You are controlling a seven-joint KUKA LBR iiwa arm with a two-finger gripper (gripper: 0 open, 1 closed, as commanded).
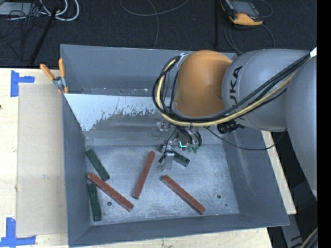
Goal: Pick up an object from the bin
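- Camera view: the gripper (170,154) hangs low inside the grey bin (72,138), just right of the top end of the middle brown stick (143,174). How far it is open cannot be told.
- A short dark green block (181,159) lies right of that stick, against the gripper's tip; whether it is gripped is unclear.
- A second brown stick (182,194) lies lower right of the middle brown stick.
- A third brown stick (109,191) and two dark green sticks (96,164) (94,201) lie to its left.
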